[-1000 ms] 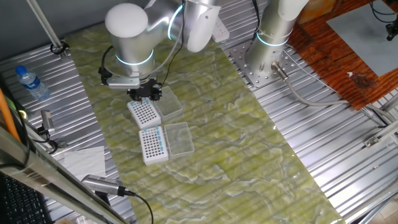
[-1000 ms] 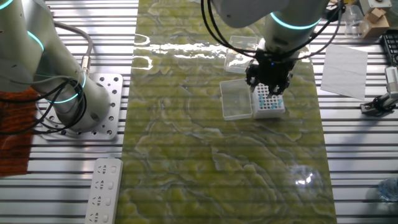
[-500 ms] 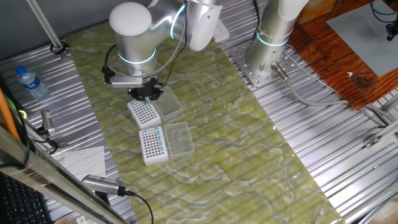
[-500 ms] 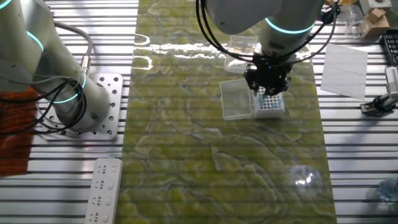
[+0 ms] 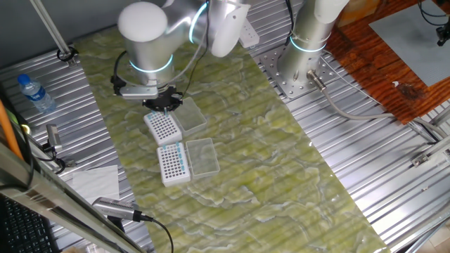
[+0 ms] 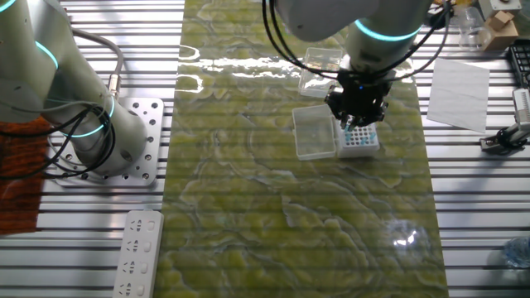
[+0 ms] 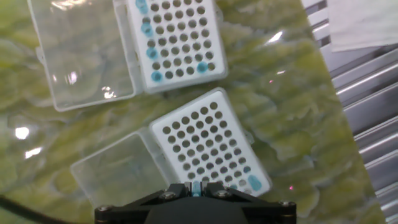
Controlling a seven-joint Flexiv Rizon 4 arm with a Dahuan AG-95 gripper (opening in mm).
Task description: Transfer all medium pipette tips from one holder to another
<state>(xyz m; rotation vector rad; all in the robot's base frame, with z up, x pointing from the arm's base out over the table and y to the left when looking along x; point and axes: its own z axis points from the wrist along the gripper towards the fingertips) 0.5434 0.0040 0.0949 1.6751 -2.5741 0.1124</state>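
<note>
While the hand point(image 7: 196, 188) hangs just above the near rack point(image 7: 210, 145), a blue tip point(image 7: 196, 189) sits pinched between its closed fingers. Beyond that rack, the far rack point(image 7: 177, 38) holds several tips point(image 7: 151, 53). Since half a second ago, the hand has shifted slightly over the near rack.

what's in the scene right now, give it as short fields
end effector: shut on held tip, over nearer holder
nearer holder: mostly bare holes, corner tip seated
farther holder: blue tips along one side, one more at a corner
lids: clear, both open
mat: green marbled
</note>
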